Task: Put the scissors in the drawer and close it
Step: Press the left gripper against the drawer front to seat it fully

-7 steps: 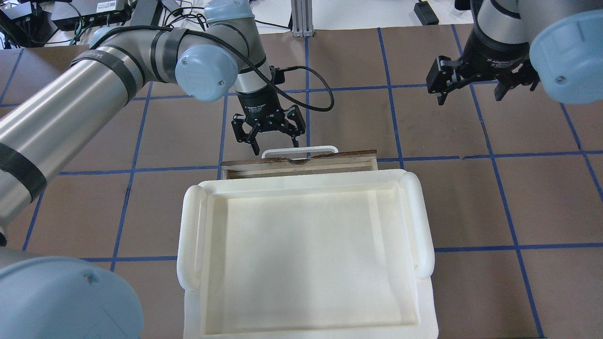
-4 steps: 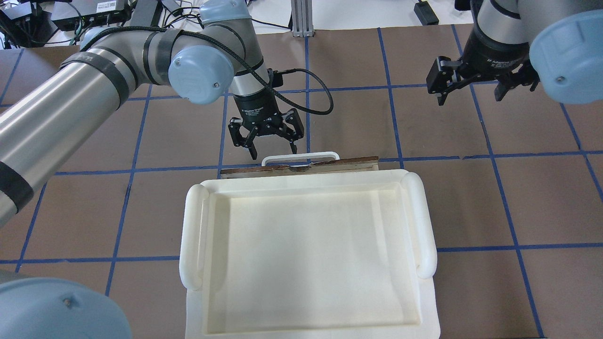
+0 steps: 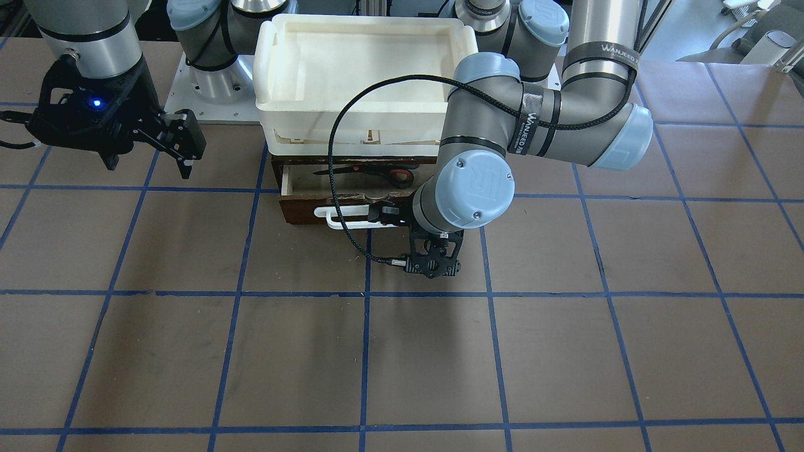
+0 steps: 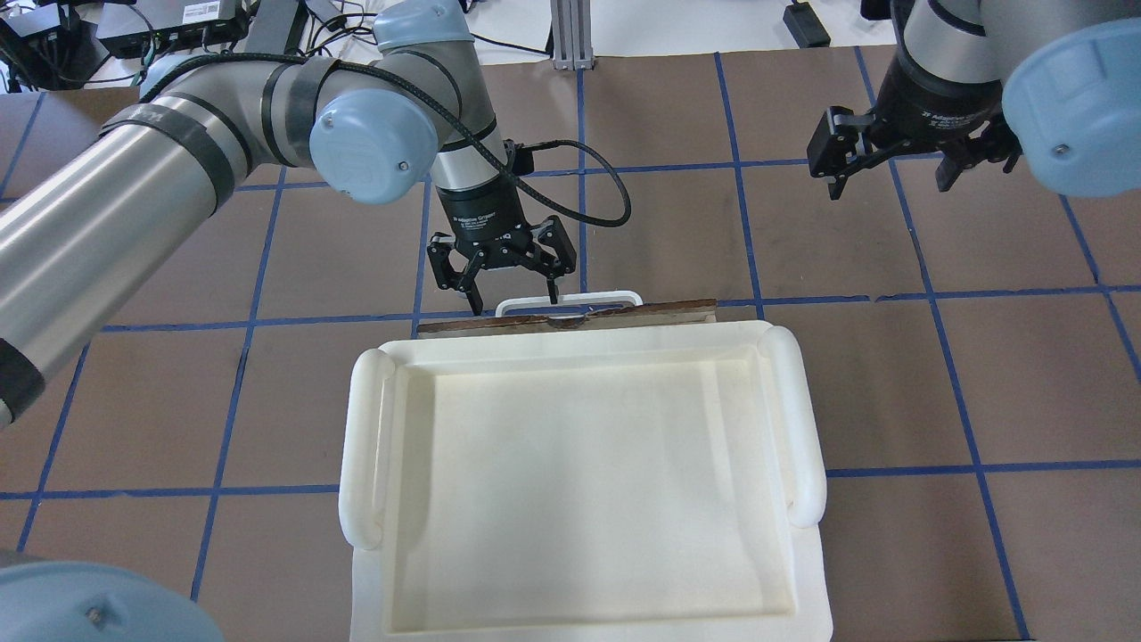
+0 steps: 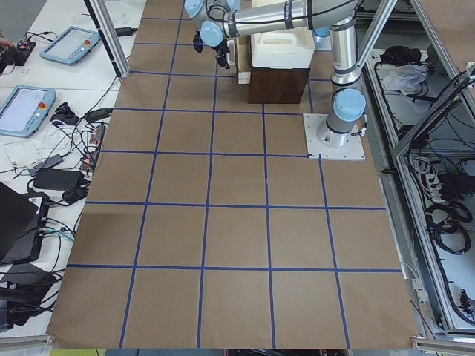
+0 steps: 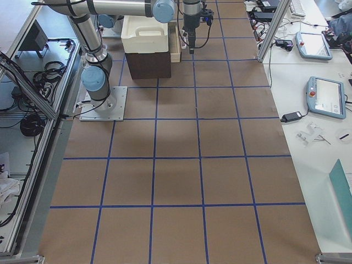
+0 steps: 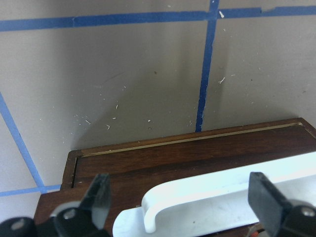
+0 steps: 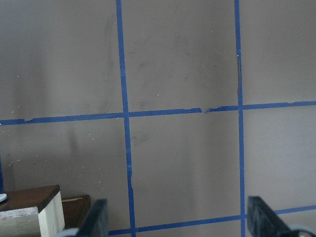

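Observation:
The drawer [image 3: 300, 210] has a dark brown front and a white bar handle [image 3: 342, 218]. It stands a little open under the white tray. The scissors [image 3: 377, 173] lie inside it on the pale plywood. In the overhead view only the drawer front [image 4: 660, 311] shows and the scissors are hidden. My left gripper [image 4: 515, 301] is open, with its fingertips on either side of the left part of the handle [image 7: 222, 192]. It also shows in the left wrist view [image 7: 181, 197]. My right gripper [image 4: 889, 183] is open and empty, well off to the right above the table.
A large white plastic tray [image 4: 357, 446] sits on top of the brown cabinet and covers most of the drawer; it also shows in the front-facing view [image 3: 264, 63]. The brown table [image 4: 936, 383] has blue tape lines. My left arm's cable [image 3: 336, 188] loops over the drawer.
The drawer has slid inward under the tray, so its interior no longer shows from overhead. My left gripper has moved with the handle toward the robot. The right arm has not moved.

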You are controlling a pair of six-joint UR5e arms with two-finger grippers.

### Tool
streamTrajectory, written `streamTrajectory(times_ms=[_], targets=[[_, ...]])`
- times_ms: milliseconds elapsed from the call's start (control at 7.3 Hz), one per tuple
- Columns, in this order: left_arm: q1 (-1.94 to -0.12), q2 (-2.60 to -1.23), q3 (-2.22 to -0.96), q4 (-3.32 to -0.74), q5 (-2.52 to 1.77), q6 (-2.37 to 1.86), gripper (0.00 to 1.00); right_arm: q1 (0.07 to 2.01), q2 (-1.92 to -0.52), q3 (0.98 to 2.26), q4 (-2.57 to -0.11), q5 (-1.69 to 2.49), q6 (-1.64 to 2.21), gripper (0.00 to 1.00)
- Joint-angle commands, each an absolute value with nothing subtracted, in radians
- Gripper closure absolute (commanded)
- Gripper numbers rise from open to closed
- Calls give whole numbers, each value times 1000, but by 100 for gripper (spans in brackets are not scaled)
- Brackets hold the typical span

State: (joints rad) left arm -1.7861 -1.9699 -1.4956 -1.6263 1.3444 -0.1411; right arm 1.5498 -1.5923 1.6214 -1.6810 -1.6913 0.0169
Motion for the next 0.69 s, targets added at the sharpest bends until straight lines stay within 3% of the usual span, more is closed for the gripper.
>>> streamTrajectory(times_ms=[0,548], targets=[[-1786,-1953,-1497,-1678,1348,-141,0,1549,-1592,1621,-1681,-1692,17,0],[-1786,-1921,-1499,-1718,1348,-141,0,1549,-1592,1621,-1680,-1692,17,0]])
